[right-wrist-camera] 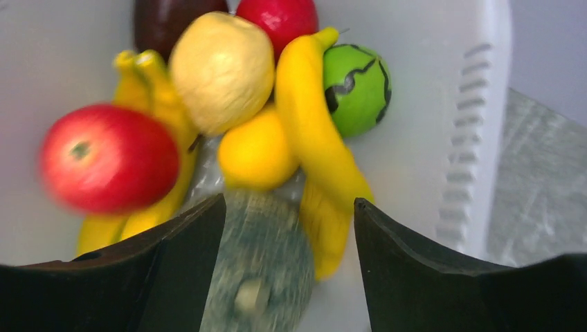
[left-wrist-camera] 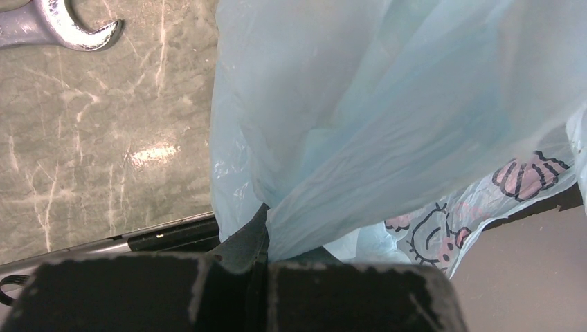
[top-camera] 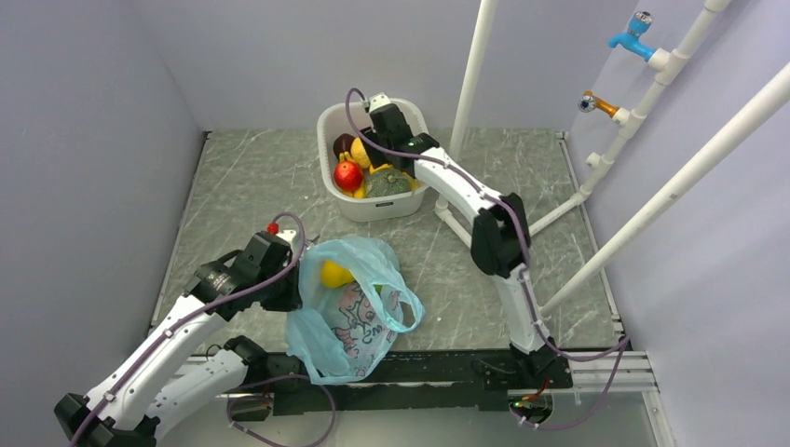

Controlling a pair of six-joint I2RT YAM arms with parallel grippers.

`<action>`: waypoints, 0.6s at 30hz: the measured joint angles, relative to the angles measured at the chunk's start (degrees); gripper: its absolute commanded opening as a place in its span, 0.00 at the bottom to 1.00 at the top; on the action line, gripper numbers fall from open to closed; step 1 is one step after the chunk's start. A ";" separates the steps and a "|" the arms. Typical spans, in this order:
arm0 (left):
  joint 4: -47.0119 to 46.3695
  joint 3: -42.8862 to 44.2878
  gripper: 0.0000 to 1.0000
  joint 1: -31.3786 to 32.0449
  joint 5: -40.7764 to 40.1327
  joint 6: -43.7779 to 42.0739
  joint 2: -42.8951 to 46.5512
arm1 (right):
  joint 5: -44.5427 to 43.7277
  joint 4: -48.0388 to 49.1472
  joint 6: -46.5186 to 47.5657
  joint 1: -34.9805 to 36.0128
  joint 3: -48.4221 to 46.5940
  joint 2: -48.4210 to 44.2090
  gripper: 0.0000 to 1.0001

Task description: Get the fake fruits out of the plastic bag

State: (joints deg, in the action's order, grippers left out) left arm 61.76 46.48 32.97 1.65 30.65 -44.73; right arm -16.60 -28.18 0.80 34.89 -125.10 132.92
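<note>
The light-blue plastic bag (top-camera: 359, 312) lies at the near edge of the table, mouth open, with a yellow round fruit (top-camera: 335, 273) showing inside. My left gripper (top-camera: 296, 279) is shut on the bag's edge; in the left wrist view the film (left-wrist-camera: 387, 104) bunches into the closed gripper (left-wrist-camera: 266, 211). My right gripper (top-camera: 377, 154) is open over the white basket (top-camera: 328, 121). The right wrist view shows the gripper (right-wrist-camera: 287, 204) above a red apple (right-wrist-camera: 107, 158), banana (right-wrist-camera: 315, 131), yellow round fruit (right-wrist-camera: 256, 153) and a blurred grey-green piece (right-wrist-camera: 266, 263).
The basket also holds a pale lemon (right-wrist-camera: 221, 69), a green striped ball (right-wrist-camera: 356, 86) and a dark maroon ball (right-wrist-camera: 166, 21). A steel wrench (left-wrist-camera: 62, 24) lies on the table by the bag. White pipes (top-camera: 470, 74) stand right of the basket.
</note>
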 measured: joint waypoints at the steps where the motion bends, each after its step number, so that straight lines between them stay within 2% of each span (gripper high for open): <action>1: 0.02 0.00 0.00 0.00 0.00 0.02 0.13 | -0.63 0.11 0.00 1.07 3.06 -3.43 0.71; 2: 0.00 0.00 0.00 0.00 -0.02 0.04 0.26 | -1.60 0.22 0.00 2.27 6.05 -6.84 0.72; 4: 0.00 0.00 0.00 0.00 -0.02 0.09 0.61 | -4.85 2.16 -0.15 5.77 17.97 -18.93 0.72; 11: -0.07 -0.13 0.00 0.00 -0.02 0.11 1.09 | -9.20 9.03 -3.82 24.76 44.37 -48.74 0.69; 14: -0.11 -0.24 0.00 0.00 0.00 0.11 1.11 | -8.79 9.90 -6.64 26.99 55.52 -57.48 0.67; 18: -0.22 -0.26 0.00 0.00 0.00 0.11 1.20 | -6.40 9.40 -10.01 28.85 68.50 -64.15 0.63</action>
State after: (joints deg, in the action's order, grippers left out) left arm 61.54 46.22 32.97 1.65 30.76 -43.53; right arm -23.00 -18.79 -9.21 63.75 -56.60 68.77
